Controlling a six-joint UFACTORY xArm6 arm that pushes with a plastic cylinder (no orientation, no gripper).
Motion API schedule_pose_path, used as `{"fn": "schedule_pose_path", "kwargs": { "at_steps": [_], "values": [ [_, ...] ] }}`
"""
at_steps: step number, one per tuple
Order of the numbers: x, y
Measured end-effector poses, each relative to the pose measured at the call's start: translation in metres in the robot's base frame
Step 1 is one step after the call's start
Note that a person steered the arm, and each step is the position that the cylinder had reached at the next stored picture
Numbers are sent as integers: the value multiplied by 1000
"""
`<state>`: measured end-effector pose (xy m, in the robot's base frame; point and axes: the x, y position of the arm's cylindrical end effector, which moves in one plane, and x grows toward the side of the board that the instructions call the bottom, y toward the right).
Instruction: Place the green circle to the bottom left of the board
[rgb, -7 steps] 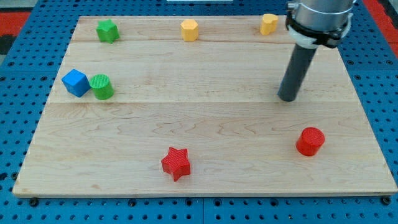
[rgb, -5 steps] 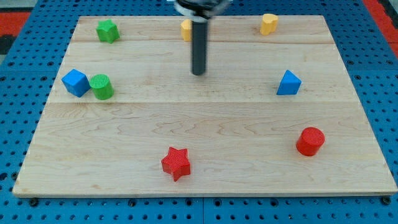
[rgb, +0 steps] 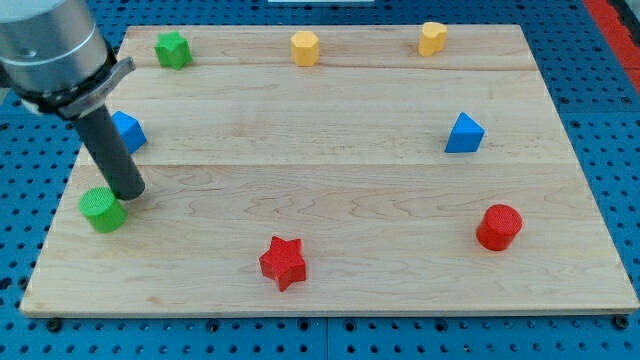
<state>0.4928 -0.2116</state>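
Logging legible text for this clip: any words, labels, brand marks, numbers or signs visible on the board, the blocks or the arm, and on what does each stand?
None: no text can be read anywhere in the camera view.
The wooden board is bare wood grain.
The green circle, red star, red cylinder and the other blocks carry no markings.
The rod ending in my tip, just right of and above the green circle, shows no label.

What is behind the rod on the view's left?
A blue block, partly covered by the rod; its left side is hidden. My tip sits just above-right of the green circle.
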Motion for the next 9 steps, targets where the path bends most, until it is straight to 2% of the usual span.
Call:
{"fn": "schedule_pose_path", "kwargs": {
  "at_steps": [1,3,4,5,6,8,9],
  "values": [
    [8,-2],
    [0,-56],
    [39,-51],
    [55,-47],
    [42,-38],
    [28,141],
    [31,162]
  ]
}}
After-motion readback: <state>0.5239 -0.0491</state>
